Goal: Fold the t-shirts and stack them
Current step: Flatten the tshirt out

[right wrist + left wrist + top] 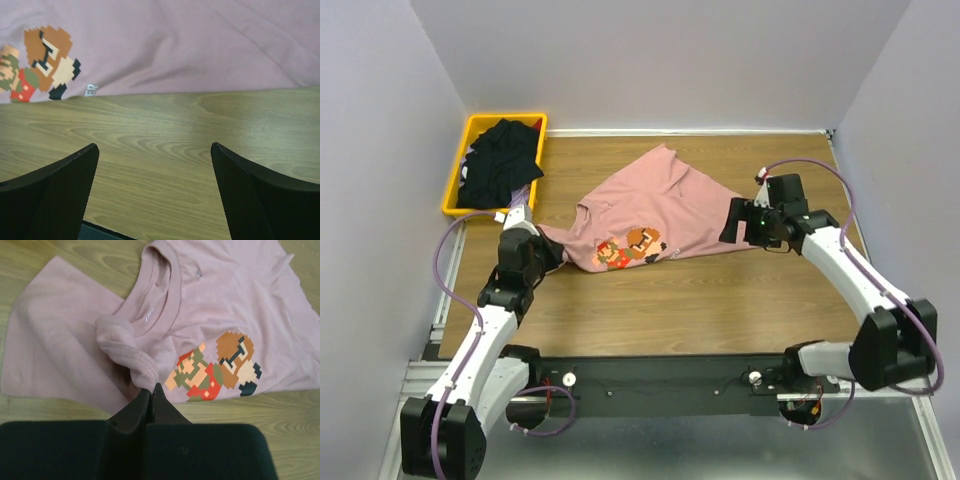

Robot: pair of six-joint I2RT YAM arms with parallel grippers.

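Pink cloth, a rolled bit of edge next to the collar [160, 295], sits clamped betw. the jaws of the left gripper [151, 392], which are pressed together w/ no gap showing. The right gripper [154, 147] has its jaws wide apart, nothing betw. them but bare wood; the shirt's lower edge lies just past the fingertips [90, 152], not touching.

The pink t-shirt [650, 205] lies mid-table, chest up, crumpled and spread on a diagonal, w/ the left gripper at its left end and the right gripper at its right end. The pixel figures [630, 245] face up nr the shirt's near edge.

Table [720, 300] is wood-grain. At the far left corner a yellow bin [455, 180] holds the black t-shirts [502, 160] in a loose heap, close to the pink one's left end.
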